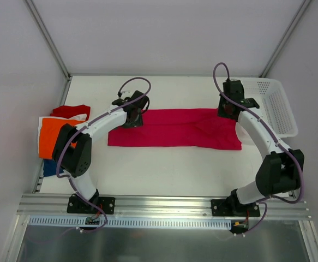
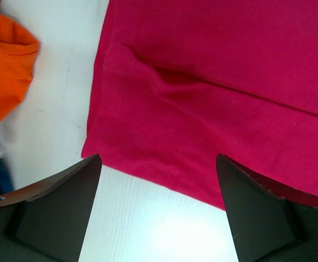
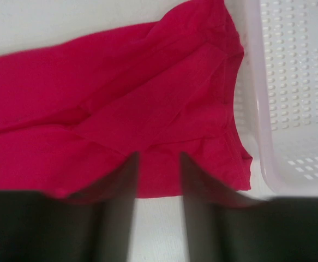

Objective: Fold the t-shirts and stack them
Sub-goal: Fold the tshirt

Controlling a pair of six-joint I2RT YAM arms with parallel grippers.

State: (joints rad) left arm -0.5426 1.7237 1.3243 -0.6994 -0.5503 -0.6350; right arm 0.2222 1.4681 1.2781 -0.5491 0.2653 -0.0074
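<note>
The magenta-pink t-shirt [image 1: 175, 128] lies folded into a long strip across the middle of the table. My left gripper [image 1: 132, 117] hovers over its far left end. In the left wrist view the gripper [image 2: 157, 156] is wide open and empty, over the shirt's [image 2: 213, 87] edge. My right gripper [image 1: 228, 109] is over the far right end. In the right wrist view it [image 3: 159, 158] is open, its blurred fingers [image 3: 123, 185] straddling the shirt's [image 3: 120, 103] edge with nothing held. Orange [image 1: 52, 136], red [image 1: 71, 111] and dark blue [image 1: 48, 168] shirts lie piled at the left edge.
A white perforated basket [image 1: 276, 106] stands at the right edge, close beside the shirt's right end; it also shows in the right wrist view [image 3: 295, 82]. The orange shirt [image 2: 6, 65] lies just left of the magenta one. Bare white table [image 1: 169, 169] lies in front of the strip.
</note>
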